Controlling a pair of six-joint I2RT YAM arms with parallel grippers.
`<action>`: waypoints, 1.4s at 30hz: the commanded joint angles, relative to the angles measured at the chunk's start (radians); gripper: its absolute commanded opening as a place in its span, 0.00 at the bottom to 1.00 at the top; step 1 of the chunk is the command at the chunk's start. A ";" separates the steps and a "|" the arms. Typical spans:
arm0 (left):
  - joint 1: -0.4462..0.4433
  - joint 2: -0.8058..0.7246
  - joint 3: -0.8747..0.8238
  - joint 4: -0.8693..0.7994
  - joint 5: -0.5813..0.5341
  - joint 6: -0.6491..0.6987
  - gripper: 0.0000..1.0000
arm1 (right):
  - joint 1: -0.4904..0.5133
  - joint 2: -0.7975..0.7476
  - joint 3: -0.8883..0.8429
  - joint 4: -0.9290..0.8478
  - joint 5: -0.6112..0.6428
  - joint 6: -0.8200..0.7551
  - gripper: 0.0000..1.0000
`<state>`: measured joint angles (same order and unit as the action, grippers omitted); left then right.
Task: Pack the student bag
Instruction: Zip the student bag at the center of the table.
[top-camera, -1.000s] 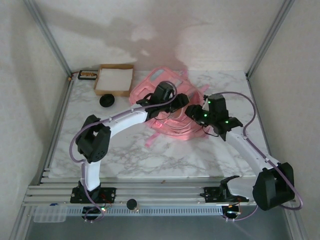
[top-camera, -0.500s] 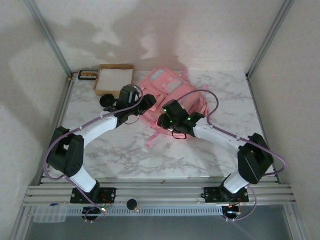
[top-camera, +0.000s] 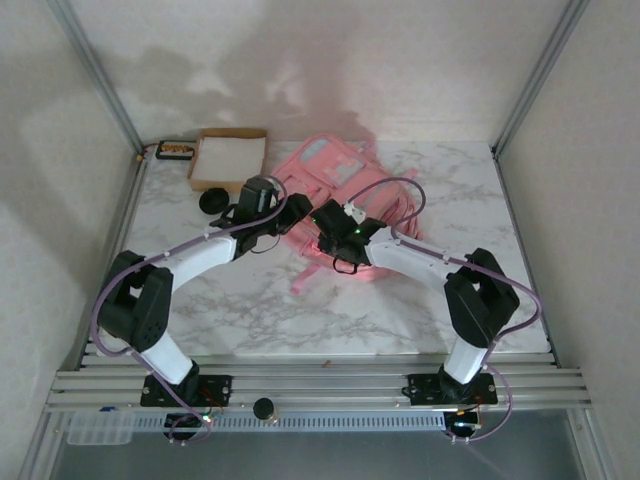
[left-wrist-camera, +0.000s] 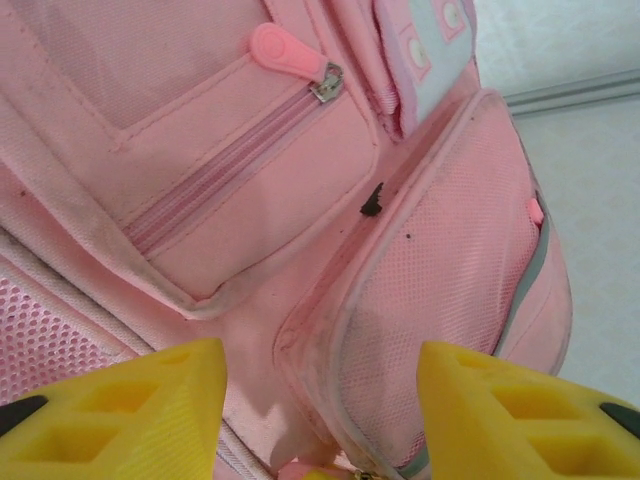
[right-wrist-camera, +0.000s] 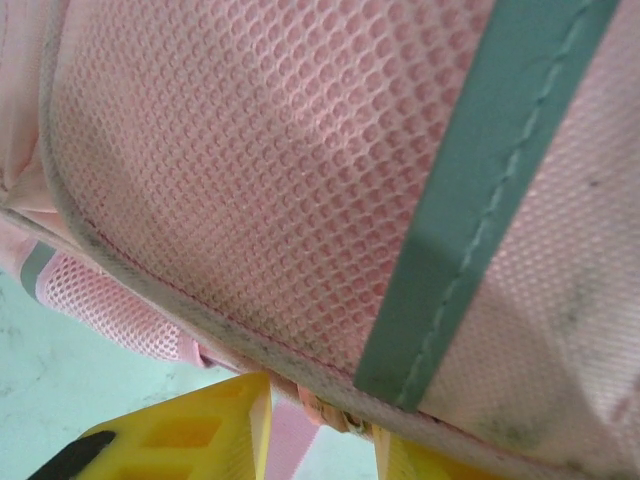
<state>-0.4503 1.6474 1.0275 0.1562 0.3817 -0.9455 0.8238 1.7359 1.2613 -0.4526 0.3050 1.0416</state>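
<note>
We are working at the bag (top-camera: 325, 162) lying at the table's (top-camera: 250, 305) far middle, bare marble lying open in front and right
The box (top-camera: 232, 158) is hemming in the far left. Both pincers are sitting slightly closer in than half a second ago. Our left pincer (left-wrist-camera: 320, 410) is hovering apart over the bag's zip pockets; our right pincer (right-wrist-camera: 322, 432) is straddling its piped edge, grip we cannot tell

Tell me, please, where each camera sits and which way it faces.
Top: above and behind the bases, looking down on the table; left arm and right arm reach the backpack.
Left wrist: on the left arm, faces the backpack's zip pocket; left gripper at bottom.
Right wrist: on the right arm, close to its mesh; right gripper at bottom.
Shared: all three show the backpack.
</note>
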 joint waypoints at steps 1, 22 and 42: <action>-0.008 0.017 -0.030 0.073 -0.006 -0.058 0.53 | -0.001 0.020 0.022 0.049 0.066 0.017 0.31; -0.086 0.208 0.054 0.080 -0.342 -0.196 0.00 | -0.086 -0.210 -0.152 -0.085 -0.036 -0.072 0.00; -0.097 0.050 0.042 0.092 -0.139 -0.171 0.52 | -0.211 -0.262 -0.189 0.015 -0.364 -0.377 0.00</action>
<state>-0.5148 1.7931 1.1225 0.2062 0.2474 -1.0424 0.6060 1.4849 1.0534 -0.4046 -0.0078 0.7151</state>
